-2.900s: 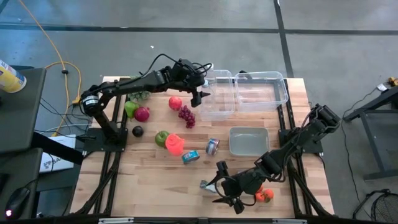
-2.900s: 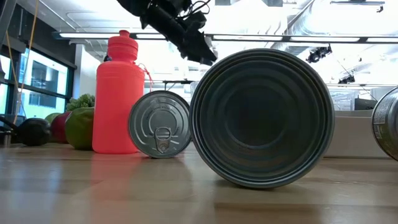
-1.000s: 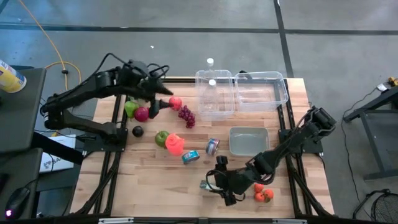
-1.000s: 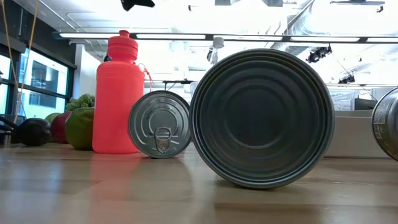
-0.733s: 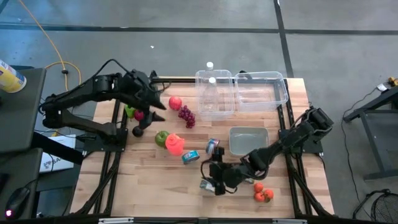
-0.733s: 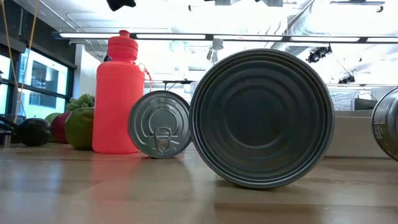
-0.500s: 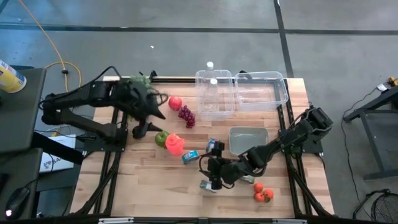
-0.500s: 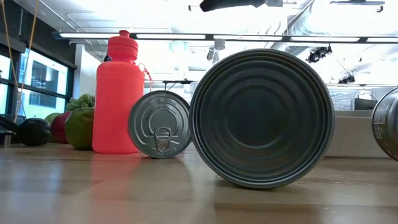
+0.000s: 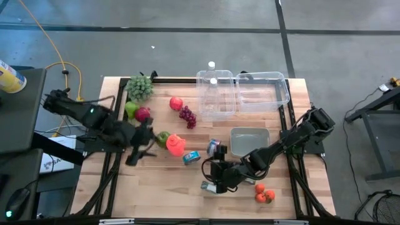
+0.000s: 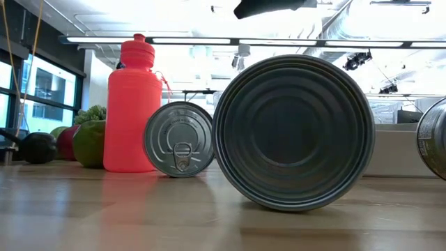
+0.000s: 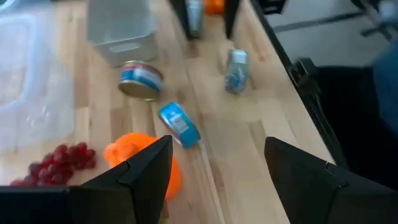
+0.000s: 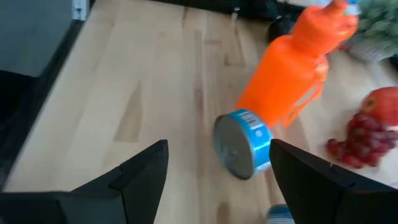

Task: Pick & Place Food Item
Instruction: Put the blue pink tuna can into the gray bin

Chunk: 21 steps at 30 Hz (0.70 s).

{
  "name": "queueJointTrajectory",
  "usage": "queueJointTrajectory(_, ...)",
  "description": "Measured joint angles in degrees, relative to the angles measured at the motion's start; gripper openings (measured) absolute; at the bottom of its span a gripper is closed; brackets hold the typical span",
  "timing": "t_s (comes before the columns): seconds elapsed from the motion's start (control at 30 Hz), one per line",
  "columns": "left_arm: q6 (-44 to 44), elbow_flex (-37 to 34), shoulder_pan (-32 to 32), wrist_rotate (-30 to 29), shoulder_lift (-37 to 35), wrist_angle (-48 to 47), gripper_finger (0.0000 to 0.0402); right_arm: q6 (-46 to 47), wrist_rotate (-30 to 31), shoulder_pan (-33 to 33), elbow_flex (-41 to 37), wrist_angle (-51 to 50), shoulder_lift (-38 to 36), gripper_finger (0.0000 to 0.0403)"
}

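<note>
The food lies at the table's left and far side: green grapes (image 9: 140,86), a green pear (image 9: 130,109), two red fruits (image 9: 143,114) (image 9: 176,103), dark grapes (image 9: 187,116) and a green apple (image 9: 162,137). Tomatoes (image 9: 263,197) lie near the front right. My left gripper (image 9: 142,145) is open and empty, just left of the green apple and the orange bottle (image 11: 146,158). My right gripper (image 9: 210,175) is open and empty, well above the front middle. It faces a blue can (image 12: 244,149) that lies on its side.
Two clear bins (image 9: 215,94) (image 9: 264,87) stand at the far edge and a grey tray (image 9: 250,141) at the right. Cans (image 9: 214,147) (image 9: 192,157) (image 9: 206,186) lie around my right gripper. The low view shows the cans (image 10: 293,132) and the bottle (image 10: 132,104) close up.
My left gripper has drawn back from the left clear bin toward the table's near and left edges, empty, and now sits beside the green apple. My right gripper has moved from the near edge toward the far side and a little left, in among the cans.
</note>
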Motion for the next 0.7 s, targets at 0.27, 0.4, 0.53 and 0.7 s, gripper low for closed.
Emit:
queueJointTrajectory(0.27, -6.9, -10.2, -7.0, -5.0, -11.0, 8.9, 0.0246, -8.4, -0.8, -0.2, 0.0, 0.1, 0.0, 0.027)
queueJointTrajectory(0.4, -7.6, -16.9, -11.1, -5.1, -14.8, 15.0, 0.0246, -30.0, 1.3, -0.5, 0.0, 0.5, 0.0, 0.027)
queueJointTrajectory(0.53, -5.6, -21.9, -12.4, -5.7, -16.2, 20.1, 0.0246, -34.9, 10.6, -0.8, 0.0, 3.0, 0.0, 0.027)
queueJointTrajectory(0.7, -5.9, -23.7, -12.2, -5.7, -16.2, 20.9, 0.0246, -30.9, 6.3, -2.5, -0.1, 12.8, -0.8, 0.027)
